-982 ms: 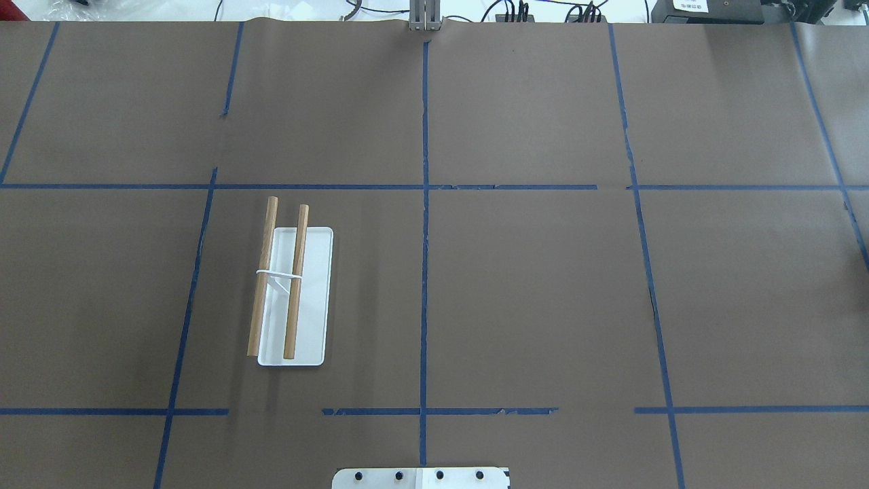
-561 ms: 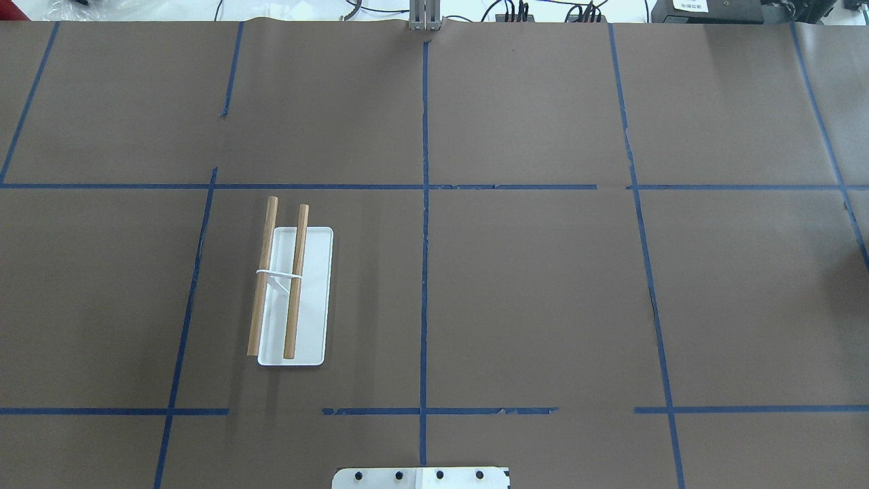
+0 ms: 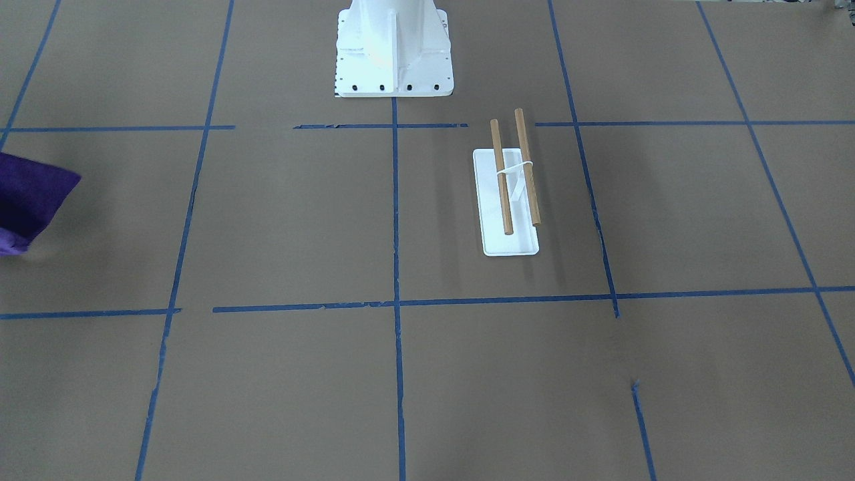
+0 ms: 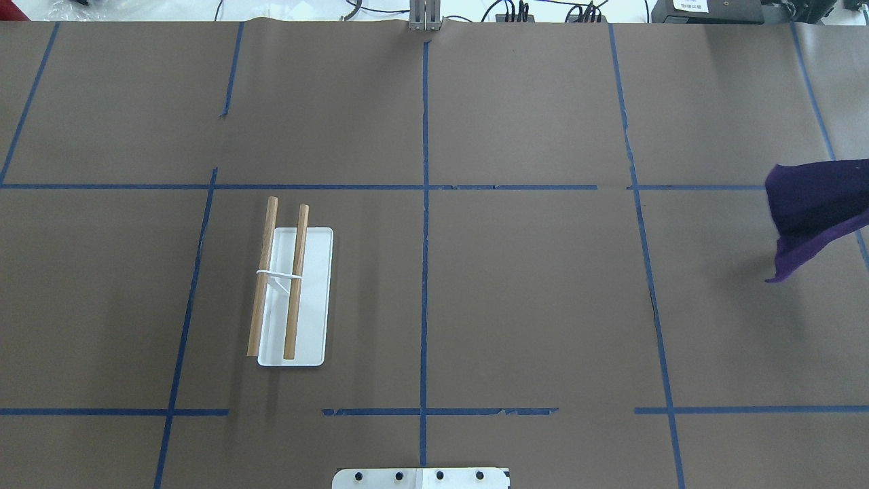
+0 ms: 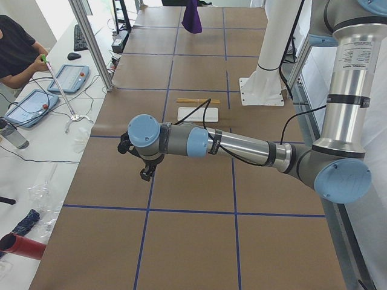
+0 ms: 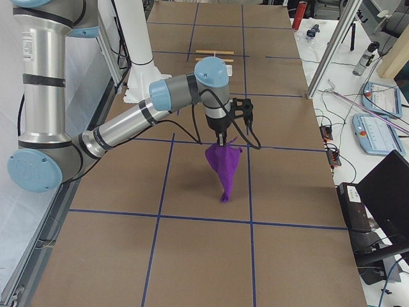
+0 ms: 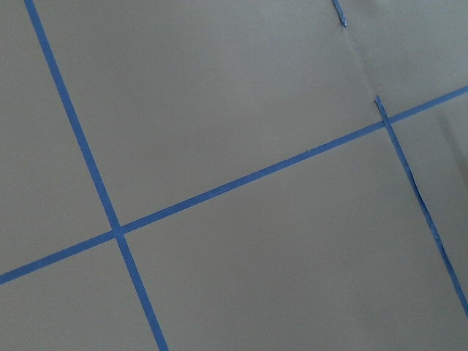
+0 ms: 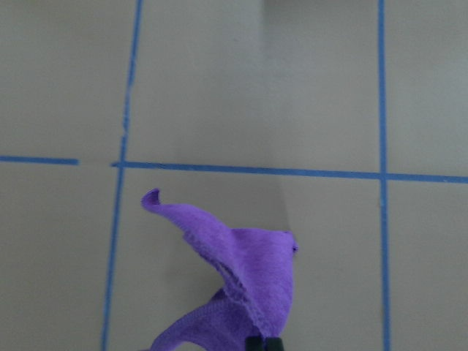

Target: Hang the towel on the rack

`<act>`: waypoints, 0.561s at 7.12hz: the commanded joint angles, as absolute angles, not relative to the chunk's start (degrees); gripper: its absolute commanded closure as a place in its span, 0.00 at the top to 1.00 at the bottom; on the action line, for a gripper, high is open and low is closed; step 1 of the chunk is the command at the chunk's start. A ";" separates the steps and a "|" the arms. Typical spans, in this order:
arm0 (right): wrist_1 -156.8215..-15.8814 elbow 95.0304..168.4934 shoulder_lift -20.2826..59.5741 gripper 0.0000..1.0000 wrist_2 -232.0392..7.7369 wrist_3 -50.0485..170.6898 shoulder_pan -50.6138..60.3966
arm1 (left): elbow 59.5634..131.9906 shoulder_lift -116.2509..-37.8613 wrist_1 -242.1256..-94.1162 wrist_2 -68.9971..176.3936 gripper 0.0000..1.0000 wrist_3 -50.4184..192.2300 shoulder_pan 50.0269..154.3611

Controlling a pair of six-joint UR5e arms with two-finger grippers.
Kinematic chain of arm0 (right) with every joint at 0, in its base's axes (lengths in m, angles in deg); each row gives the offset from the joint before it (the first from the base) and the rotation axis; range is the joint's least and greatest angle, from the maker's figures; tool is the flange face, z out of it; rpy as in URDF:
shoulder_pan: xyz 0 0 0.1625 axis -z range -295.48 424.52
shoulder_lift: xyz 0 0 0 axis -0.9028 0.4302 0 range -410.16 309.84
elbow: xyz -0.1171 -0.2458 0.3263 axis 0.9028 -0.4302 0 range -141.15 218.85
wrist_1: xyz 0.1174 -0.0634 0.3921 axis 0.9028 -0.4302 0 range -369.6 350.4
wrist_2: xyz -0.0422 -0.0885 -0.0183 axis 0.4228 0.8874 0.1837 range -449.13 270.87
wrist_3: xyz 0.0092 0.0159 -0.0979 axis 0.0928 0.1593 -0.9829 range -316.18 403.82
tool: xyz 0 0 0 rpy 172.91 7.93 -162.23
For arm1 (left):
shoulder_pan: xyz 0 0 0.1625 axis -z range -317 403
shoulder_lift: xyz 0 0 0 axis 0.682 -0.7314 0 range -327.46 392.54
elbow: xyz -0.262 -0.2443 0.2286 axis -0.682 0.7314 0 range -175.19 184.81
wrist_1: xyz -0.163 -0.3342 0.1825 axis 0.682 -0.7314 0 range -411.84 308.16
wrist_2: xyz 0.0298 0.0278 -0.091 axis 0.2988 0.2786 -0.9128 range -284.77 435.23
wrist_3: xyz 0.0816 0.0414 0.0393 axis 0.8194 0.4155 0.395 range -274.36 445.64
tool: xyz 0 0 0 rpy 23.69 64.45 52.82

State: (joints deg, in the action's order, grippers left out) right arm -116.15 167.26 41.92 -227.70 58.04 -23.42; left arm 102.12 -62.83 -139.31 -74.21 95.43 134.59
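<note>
The rack (image 4: 292, 292) stands on the table's left half, with a white base and two brown dowels; it also shows in the front view (image 3: 511, 194). My right gripper (image 6: 220, 142) is shut on the purple towel (image 6: 222, 167), which hangs down from it in a bunch over the table's right side. The towel shows at the overhead view's right edge (image 4: 811, 204), at the front view's left edge (image 3: 27, 200) and in the right wrist view (image 8: 248, 278). My left gripper (image 5: 147, 172) hovers over bare table, far from the rack; I cannot tell whether it is open.
The white robot pedestal (image 3: 393, 53) is bolted at the table's near edge. Blue tape lines (image 4: 424, 204) grid the brown table. An operator (image 5: 15, 51) sits beside the table's far side with tablets and cables.
The purple towel has come into the overhead view from the right edge, carried leftward. The rack has not moved.
</note>
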 commanded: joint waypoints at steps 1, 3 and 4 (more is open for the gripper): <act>-116.74 172.87 32.25 0.00 -234.30 77.90 -19.70 | 102.97 -64.83 -151.71 -73.66 1.00 67.15 128.73; -116.74 172.54 16.01 0.00 -234.77 104.95 -9.19 | 104.38 -69.56 -154.67 -73.57 1.00 50.12 123.10; -116.48 170.97 10.54 0.00 -234.42 111.78 -5.21 | 104.47 -74.64 -154.67 -71.83 1.00 40.99 120.72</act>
State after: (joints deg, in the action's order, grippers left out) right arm -116.67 172.14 17.79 -234.66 101.36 -10.32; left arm 104.04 -69.80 -154.09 -73.15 51.49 123.72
